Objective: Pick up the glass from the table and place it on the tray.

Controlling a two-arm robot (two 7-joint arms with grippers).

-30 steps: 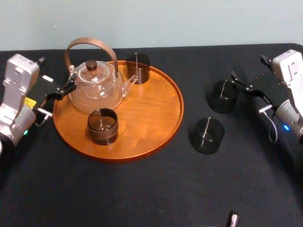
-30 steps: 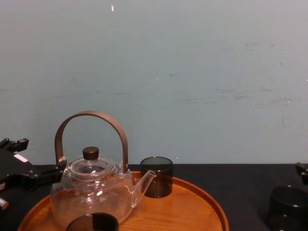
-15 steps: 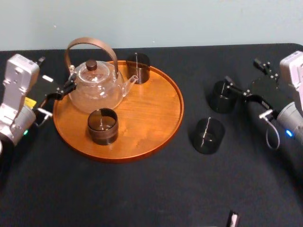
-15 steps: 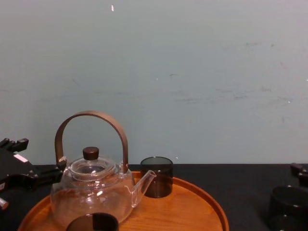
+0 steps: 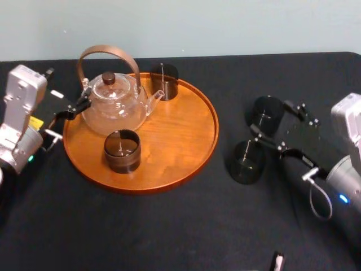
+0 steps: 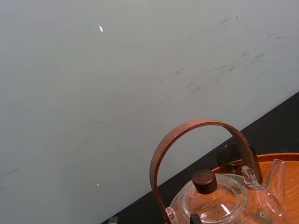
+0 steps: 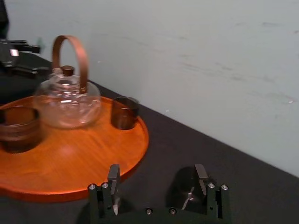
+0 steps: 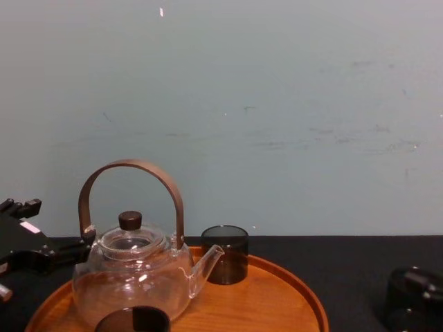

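Two dark smoked glasses stand on the black table to the right of the round wooden tray. The farther glass sits between the spread fingers of my right gripper, close to one finger and not gripped. The nearer glass stands just beside the gripper's other finger. The chest view has the farther glass at the lower right with a finger across it. My left gripper is parked open at the tray's left edge, beside the teapot.
On the tray stand a clear glass teapot with a brown arched handle and two more dark glasses, one at the back, one at the front. A small object lies at the table's near edge. A pale wall rises behind.
My right gripper has come in from the right, toward the tray, and its open fingers now straddle the farther table glass. The glasses and the left arm have not moved.
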